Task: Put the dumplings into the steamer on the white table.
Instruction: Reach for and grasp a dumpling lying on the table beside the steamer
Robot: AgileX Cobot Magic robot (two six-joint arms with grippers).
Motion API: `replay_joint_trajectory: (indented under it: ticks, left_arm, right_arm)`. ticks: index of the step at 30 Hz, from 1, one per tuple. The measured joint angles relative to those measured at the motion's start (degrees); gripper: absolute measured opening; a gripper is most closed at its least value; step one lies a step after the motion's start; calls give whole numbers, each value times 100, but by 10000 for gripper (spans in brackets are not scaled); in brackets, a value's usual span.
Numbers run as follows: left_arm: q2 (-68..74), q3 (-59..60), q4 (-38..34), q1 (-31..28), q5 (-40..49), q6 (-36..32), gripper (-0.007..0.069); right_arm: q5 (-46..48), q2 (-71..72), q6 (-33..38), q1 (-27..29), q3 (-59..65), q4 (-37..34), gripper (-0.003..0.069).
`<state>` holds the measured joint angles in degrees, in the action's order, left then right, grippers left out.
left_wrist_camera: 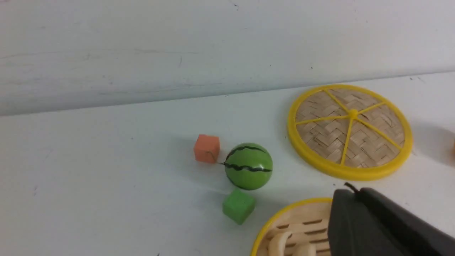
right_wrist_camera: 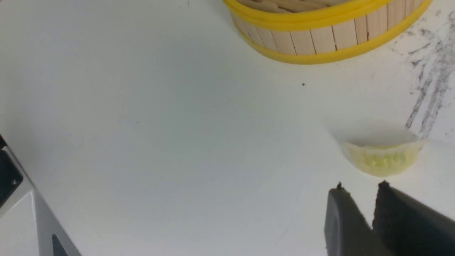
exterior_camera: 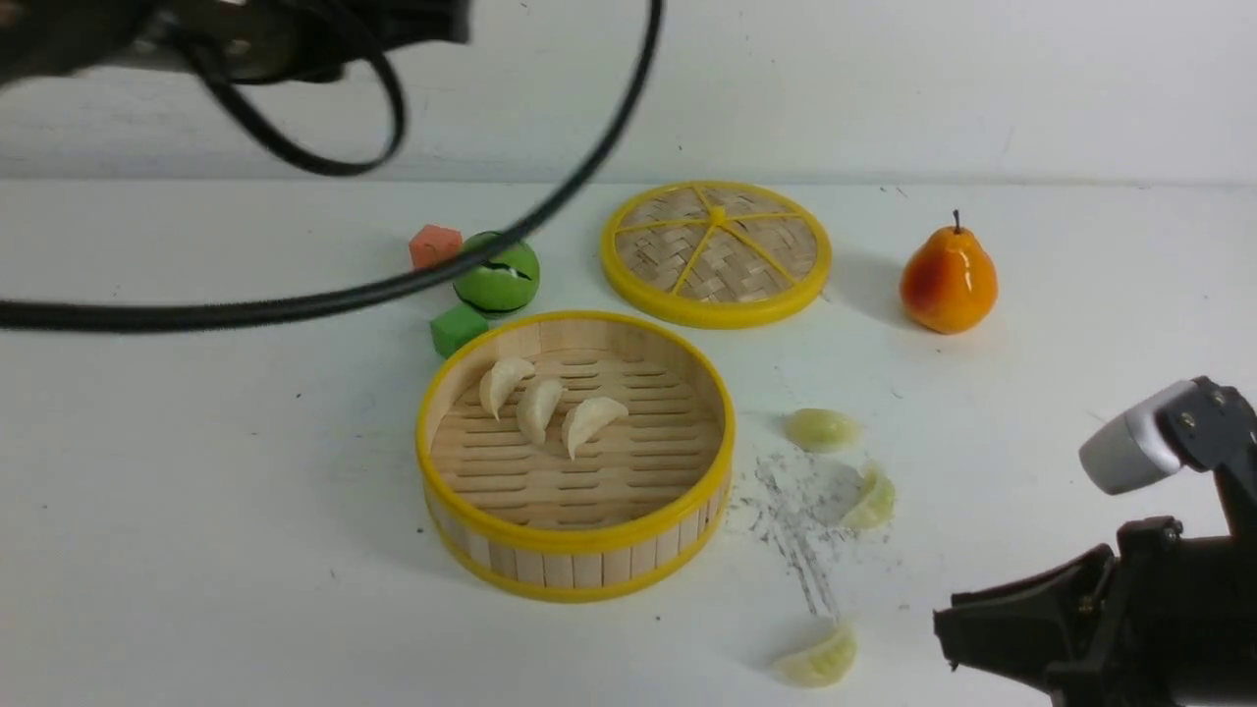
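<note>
3 cream dumplings (exterior_camera: 538, 407) lay in the steamer (exterior_camera: 574, 540); 3 green dumplings (exterior_camera: 871, 499) lay on the white table (exterior_camera: 196, 491), at the steamer's 3 to 5 o'clock. The left gripper (left_wrist_camera: 350, 193) was pressed together; the right gripper (right_wrist_camera: 360, 188) stood slightly apart, empty.

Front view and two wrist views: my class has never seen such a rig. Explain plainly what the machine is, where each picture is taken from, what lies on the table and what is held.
This is a robot with two arms, each ending in a hand. The front view looks forward from between the arms; each wrist view comes from a camera on one arm. On the white table stand a bamboo steamer holding three cream dumplings, its lid, a pear, a toy watermelon, an orange cube and a green cube. Three green dumplings lie outside the steamer. The left hand is shut, the right hand slightly open near one green dumpling; neither holds anything.
</note>
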<state>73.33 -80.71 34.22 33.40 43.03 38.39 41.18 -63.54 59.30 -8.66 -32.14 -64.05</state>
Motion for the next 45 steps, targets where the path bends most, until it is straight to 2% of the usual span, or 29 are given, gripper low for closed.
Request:
replay_joint_trajectory:
  ticks: [4, 7, 10, 14, 18, 24, 28, 32, 33, 34, 36, 40, 45]
  left_arm:
    - [-936, 858, -373, 0, 408, -368, -14]
    - [-1605, 1718, -499, 0, 500, -488, -14]
    - [-2228, 2547, -539, 0, 633, -528, -14]
    - [-3224, 3700, -659, 0, 855, -528, -14]
    - [-4243, 4626, -869, 0, 722, -528, -14]
    - [-5219, 5644, -890, 0, -40, -528, -14]
    - [-5604, 5977, -792, 0, -551, -528, -14]
    - [-5973, 6048, -627, 0, -780, -528, -14]
    - [-5973, 6048, -622, 0, -786, -528, -14]
    - [-6023, 6048, -554, 0, -802, -528, -14]
    - [-6042, 6048, -530, 0, -809, -528, -14]
    - [-6066, 6048, -496, 0, -804, -528, -14]
    - [-6066, 6050, -496, 0, -793, -528, -14]
  right_arm:
    - [11, -298, -119, 0, -16, 54, 167]
    - [114, -545, -266, 0, -208, 357, 204]
    - [399, -797, -520, 0, -593, 973, 258]
    - [874, -1208, -1200, 0, -1463, 1994, 321]
    - [1013, -1658, -1602, 0, -2359, 2873, 361]
    - [1100, -2626, -1786, -24, -3575, 3344, 394]
    - [1154, -3323, -1805, -279, -4326, 3823, 398]
    - [1013, -4232, -1747, -815, -5292, 4914, 398]
    - [1013, -4276, -1747, -836, -5337, 4971, 398]
    - [861, -4677, -1810, -976, -5736, 5373, 398]
    - [843, -5053, -1944, -1077, -6127, 5740, 398]
    - [957, -5634, -2147, -1143, -6709, 5962, 398]
    - [1093, -6264, -2806, -1137, -7162, 6020, 398]
